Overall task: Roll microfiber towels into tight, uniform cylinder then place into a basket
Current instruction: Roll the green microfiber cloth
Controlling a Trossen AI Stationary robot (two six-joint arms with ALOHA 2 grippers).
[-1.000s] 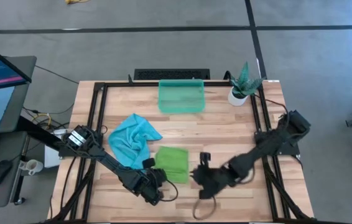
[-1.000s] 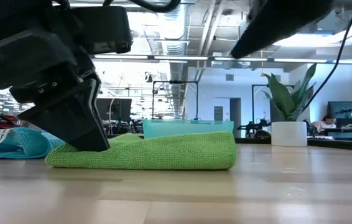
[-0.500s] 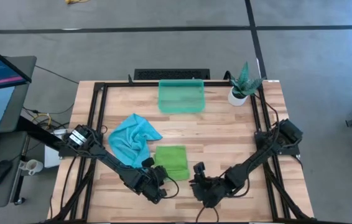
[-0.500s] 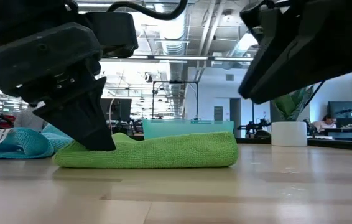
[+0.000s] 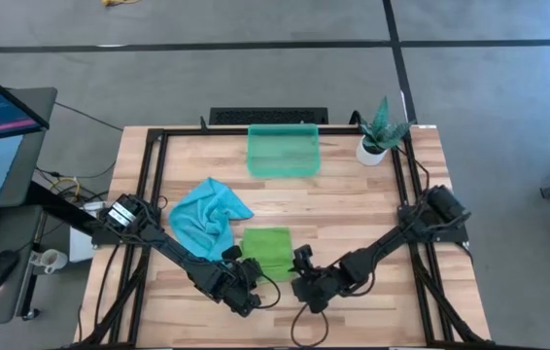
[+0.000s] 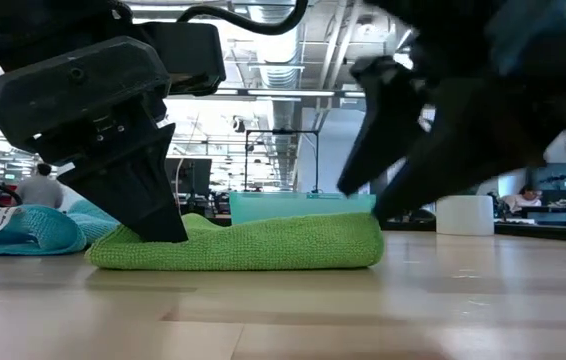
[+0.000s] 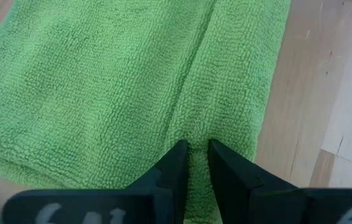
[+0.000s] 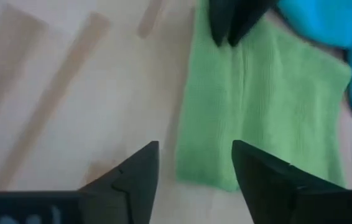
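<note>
Both arms are reaching low to the folded green towel (image 5: 267, 252) on the tabletop (image 5: 353, 209). The left end effector (image 7: 198, 163) is pinching the towel's near edge; the right end effector (image 8: 194, 165) is hovering spread wide over its near corner.

Near edge of table (image 5: 372, 209) crowded: left gripper (image 5: 252, 279) pinches the green towel (image 5: 267, 251) at its near-left corner, right gripper (image 5: 297, 275) hangs spread just off its near-right corner, so only a thin gap between them. Blue towel (image 5: 207, 219) blocks the left side, close beside the green one. Bare wood from the green towel to the basket (image 5: 282, 151) at the far edge; plant pot (image 5: 373, 149) stands right of the basket, right half otherwise free apart from the right arm.
</note>
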